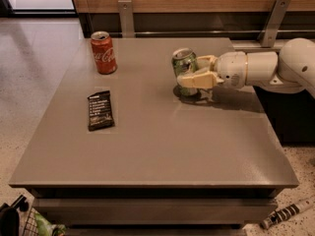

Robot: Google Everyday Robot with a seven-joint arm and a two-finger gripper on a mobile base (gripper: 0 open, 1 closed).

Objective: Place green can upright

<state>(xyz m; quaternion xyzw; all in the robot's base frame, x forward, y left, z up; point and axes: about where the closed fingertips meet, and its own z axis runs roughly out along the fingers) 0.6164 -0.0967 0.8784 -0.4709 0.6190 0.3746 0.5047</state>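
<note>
The green can (pixel 184 64) stands nearly upright on the grey table (pixel 147 146), toward the back and right of centre, its silver top showing. My gripper (pixel 193 72) reaches in from the right and is shut on the green can, with one cream finger (pixel 194 78) across its front lower side and the other behind it. The white arm (pixel 266 70) stretches off to the right edge.
A red cola can (pixel 103 52) stands upright at the back left. A black snack bar (pixel 100 110) lies flat left of centre. A wooden wall with metal brackets (pixel 126 14) runs behind the table. A basket (pixel 29 225) sits on the floor at the lower left.
</note>
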